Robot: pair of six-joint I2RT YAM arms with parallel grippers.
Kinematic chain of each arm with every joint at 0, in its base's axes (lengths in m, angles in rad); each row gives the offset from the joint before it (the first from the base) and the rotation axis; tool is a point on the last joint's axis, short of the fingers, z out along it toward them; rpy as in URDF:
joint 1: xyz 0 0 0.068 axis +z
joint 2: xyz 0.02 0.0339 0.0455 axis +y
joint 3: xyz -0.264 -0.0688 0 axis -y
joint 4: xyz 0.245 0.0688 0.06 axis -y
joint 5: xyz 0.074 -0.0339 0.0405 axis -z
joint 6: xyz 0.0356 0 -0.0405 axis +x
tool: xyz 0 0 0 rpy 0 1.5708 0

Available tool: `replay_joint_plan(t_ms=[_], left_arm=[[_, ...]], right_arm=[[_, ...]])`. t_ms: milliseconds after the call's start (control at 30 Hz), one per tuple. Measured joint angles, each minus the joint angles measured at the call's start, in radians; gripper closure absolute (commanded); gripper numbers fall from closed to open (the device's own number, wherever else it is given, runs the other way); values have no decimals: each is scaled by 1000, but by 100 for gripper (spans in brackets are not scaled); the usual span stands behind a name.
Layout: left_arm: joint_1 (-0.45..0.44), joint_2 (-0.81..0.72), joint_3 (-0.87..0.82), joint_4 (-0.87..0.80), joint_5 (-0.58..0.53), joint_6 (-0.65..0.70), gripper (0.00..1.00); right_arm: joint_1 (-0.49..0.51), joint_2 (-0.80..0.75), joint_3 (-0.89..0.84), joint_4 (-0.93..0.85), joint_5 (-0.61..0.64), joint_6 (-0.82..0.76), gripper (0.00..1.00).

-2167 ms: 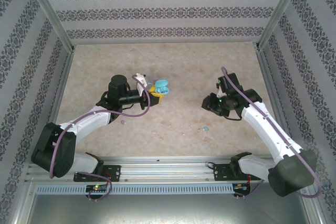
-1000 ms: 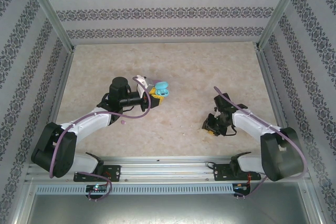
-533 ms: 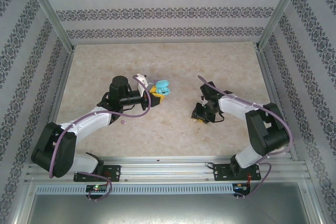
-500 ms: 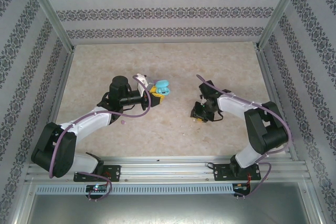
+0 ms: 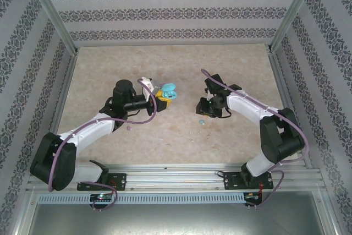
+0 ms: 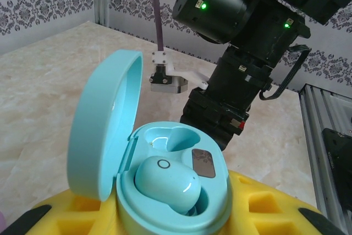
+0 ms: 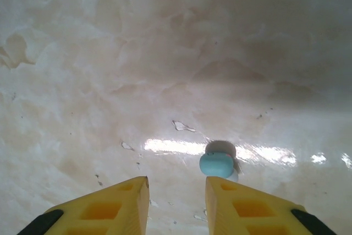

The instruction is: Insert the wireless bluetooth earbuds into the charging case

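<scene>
One blue earbud [image 6: 165,182] sits in the open charging case [image 6: 102,130], clamped by the left fingers [image 6: 242,186]; its other socket [image 6: 165,136] is empty; the second blue earbud [image 7: 215,164] lies on the counter [image 7: 110,53] just beyond the right fingers [image 7: 124,207], narrowly parted, empty; seemingly half done.

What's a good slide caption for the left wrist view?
Open light blue charging case gripped between yellow fingers, one blue earbud seated, the other socket empty, the right arm beyond.
</scene>
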Motion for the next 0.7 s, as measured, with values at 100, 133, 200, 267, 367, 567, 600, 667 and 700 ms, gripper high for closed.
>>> replay_joint_plan(t_ms=[100, 133, 200, 267, 367, 567, 600, 667, 700], left_arm=[[0, 10, 0, 0, 0, 0, 87], [0, 13, 0, 0, 0, 0, 87], [0, 16, 0, -2, 0, 0, 87], [0, 16, 0, -1, 0, 0, 87], [-6, 16, 0, -2, 0, 0, 87], [-12, 15, 0, -4, -1, 0, 87], [-12, 13, 0, -6, -3, 0, 87], [-12, 8, 0, -9, -6, 0, 87], [-12, 5, 0, -11, -7, 0, 87]], right_arm=[[0, -7, -26, -6, 7, -12, 68], [0, -7, -33, -6, 8, -19, 68], [-1, -4, -46, -7, 10, -34, 68], [-5, 4, -48, -5, 6, -49, 68], [-27, 28, -51, 10, -16, -66, 67], [-68, 94, -78, 51, -66, -82, 62], [-67, 98, -87, 57, -76, -82, 62], [-65, 99, -95, 72, -100, -79, 62], [-60, 99, -98, 85, -108, -77, 62]])
